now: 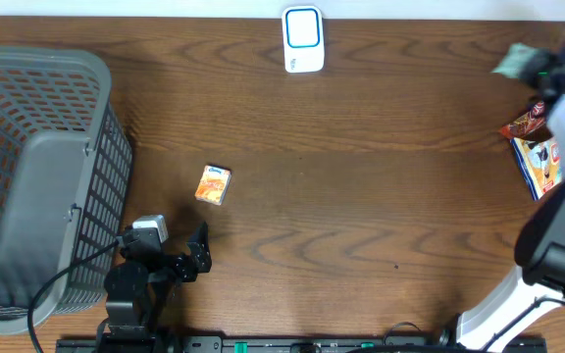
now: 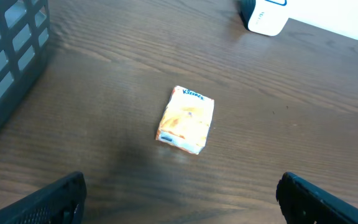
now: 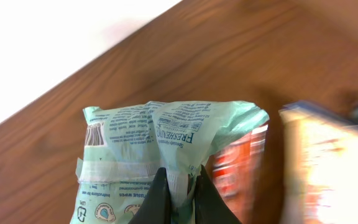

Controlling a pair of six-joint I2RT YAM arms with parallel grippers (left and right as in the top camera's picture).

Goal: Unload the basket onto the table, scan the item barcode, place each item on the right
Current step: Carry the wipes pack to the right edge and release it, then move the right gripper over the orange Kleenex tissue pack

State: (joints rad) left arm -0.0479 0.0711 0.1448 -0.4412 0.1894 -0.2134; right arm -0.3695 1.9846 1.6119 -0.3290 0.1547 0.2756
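Barely begun: right hand (image 3: 182, 186) pinches the seam of the pale green soft wipes packet (image 3: 166, 137) at the table's (image 1: 361, 196) 2 o'clock edge. Scan at the white-and-blue scanner box (image 1: 303, 39), 12 o'clock, not yet done. Left hand (image 2: 179, 190) spread wide, empty, near the small orange tissue pack (image 2: 186, 119).

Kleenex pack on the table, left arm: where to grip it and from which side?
Likely from above, closing on the two long side edges of the Kleenex pack. It lies flat, label up, with table showing on every side, and its long axis runs nearly away from the open left gripper, so the jaws roughly line up with those edges; a slight wrist twist should square them.
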